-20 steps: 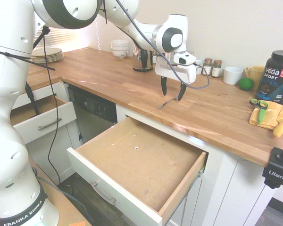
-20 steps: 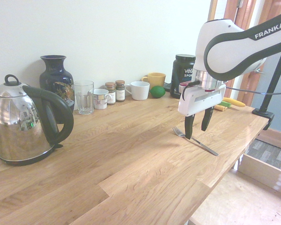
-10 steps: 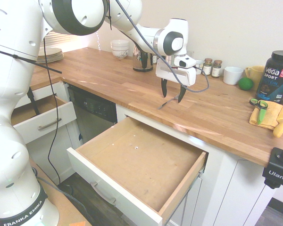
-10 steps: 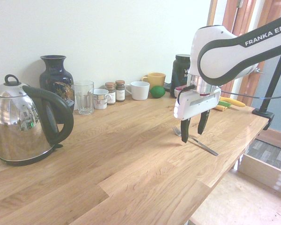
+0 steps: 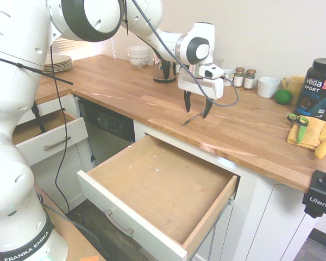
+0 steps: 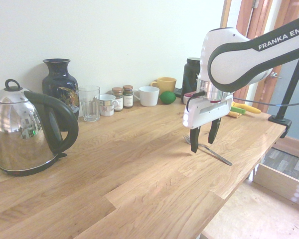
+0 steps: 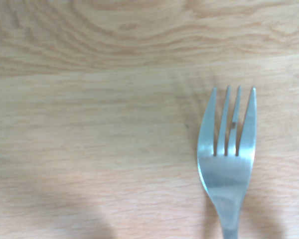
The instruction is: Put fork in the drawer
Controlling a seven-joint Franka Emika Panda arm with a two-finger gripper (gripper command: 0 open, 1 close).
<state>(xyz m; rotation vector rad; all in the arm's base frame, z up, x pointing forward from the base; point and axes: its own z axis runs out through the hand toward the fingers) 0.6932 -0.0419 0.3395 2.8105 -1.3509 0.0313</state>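
Observation:
The silver fork lies flat on the wooden countertop near its front edge, tines pointing toward the back wall. My gripper is open and points straight down. It straddles the fork just behind the tines, with the fingertips close to the wood and nothing between them. In the first exterior view the gripper hangs over the fork, just behind the open drawer, whose light-brown bottom holds nothing. The wrist view shows the fork head and tines close up on the wood grain.
A kettle, vase, glass, spice jars, mugs and a lime line the back wall. A protein tub, yellow cloth with scissors and a banana sit right. A smaller drawer stands open left.
The gripper has shifted a little along the fork toward its tines and stays open. The fork has not moved.

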